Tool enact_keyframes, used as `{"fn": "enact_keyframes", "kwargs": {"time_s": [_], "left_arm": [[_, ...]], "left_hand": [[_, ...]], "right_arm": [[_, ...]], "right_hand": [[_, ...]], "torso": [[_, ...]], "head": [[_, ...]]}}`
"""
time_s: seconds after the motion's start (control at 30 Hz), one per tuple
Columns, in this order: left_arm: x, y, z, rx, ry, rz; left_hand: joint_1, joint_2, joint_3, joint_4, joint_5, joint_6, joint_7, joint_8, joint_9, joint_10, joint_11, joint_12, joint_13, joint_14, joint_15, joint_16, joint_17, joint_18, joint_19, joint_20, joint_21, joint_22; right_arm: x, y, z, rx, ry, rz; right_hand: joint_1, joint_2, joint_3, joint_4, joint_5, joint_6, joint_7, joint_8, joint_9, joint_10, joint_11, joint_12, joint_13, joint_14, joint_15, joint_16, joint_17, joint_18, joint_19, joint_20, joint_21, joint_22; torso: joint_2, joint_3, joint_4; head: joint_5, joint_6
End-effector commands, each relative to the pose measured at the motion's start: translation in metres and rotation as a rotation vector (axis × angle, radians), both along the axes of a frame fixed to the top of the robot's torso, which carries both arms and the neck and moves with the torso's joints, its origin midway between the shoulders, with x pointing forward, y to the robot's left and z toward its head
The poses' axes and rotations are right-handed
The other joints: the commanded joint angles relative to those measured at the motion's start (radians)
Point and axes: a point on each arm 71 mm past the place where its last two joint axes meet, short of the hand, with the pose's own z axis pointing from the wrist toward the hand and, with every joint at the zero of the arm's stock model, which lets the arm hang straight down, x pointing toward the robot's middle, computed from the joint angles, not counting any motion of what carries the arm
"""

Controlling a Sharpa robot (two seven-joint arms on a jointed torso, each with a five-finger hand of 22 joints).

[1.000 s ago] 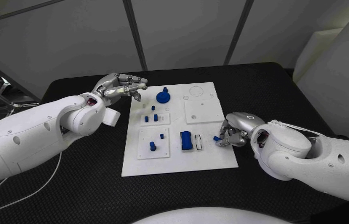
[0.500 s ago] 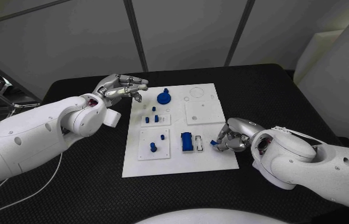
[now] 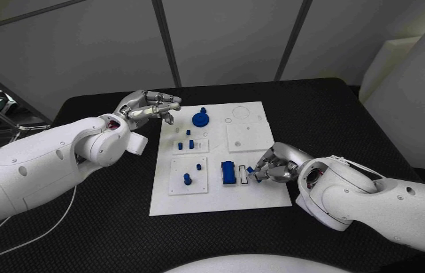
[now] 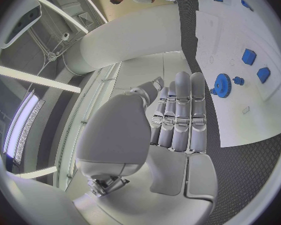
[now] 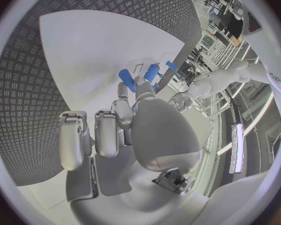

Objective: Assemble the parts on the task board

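Our right hand (image 3: 270,165) pinches a small blue part (image 3: 250,170) over the board (image 3: 257,202); left hand (image 3: 146,108) outstretched, holding nothing; most parts seem placed.

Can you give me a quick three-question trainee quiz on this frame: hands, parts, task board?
1. True or false: the right hand holds a small blue part over the task board.
2. Multiple choice: the blue gear lies on the board
A. at the edge nearest the robot
B. near the far edge, beside the left hand
C. under the right hand
3. Fill in: the left hand holds ____.

Key
1. True; the part is pinched at the fingertips, next to the blue block.
2. B
3. nothing; its fingers are stretched out, off the board's far left corner.
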Motion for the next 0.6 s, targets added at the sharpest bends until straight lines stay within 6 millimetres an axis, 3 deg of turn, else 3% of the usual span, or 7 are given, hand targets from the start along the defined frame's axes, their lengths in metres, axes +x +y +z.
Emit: {"fn": "enact_keyframes", "kwargs": {"time_s": [0.03, 0.6], "left_arm": [[0.0, -0.001, 0.001, -0.008, -0.002, -0.007], [-0.001, -0.002, 0.002, -0.008, 0.001, -0.011]], "left_hand": [[-0.003, 0.005, -0.005, -0.002, -0.003, -0.005, -0.001, -0.006, 0.001, -0.006, -0.002, 0.005, 0.001, -0.003, 0.004, -0.005, -0.002, -0.004, 0.001, 0.006, -0.006, -0.002], [-0.003, 0.005, -0.005, -0.002, -0.003, -0.005, -0.001, -0.006, 0.001, -0.006, -0.002, 0.005, 0.001, -0.003, 0.004, -0.005, -0.002, -0.004, 0.001, 0.006, -0.006, -0.002]], "right_arm": [[0.002, 0.006, -0.002, 0.055, 0.02, -0.012], [0.012, 0.022, -0.014, 0.034, 0.08, 0.003]], "right_hand": [[-0.01, 0.008, -0.005, 0.01, 0.005, 0.006, -0.003, 0.004, -0.002, 0.012, -0.006, 0.008, 0.001, 0.065, -0.006, 0.002, 0.052, -0.008, 0.105, -0.004, 0.003, 0.263], [-0.055, 0.004, -0.023, 0.04, 0.003, 0.025, -0.007, 0.008, -0.005, 0.016, -0.008, 0.012, 0.006, 0.066, -0.007, 0.002, 0.054, -0.008, 0.105, -0.005, 0.003, 0.263]], "torso": [[0.001, 0.0008, 0.0005], [0.0, 0.0007, -0.0007]], "head": [[0.002, -0.001], [0.006, 0.001]]}}
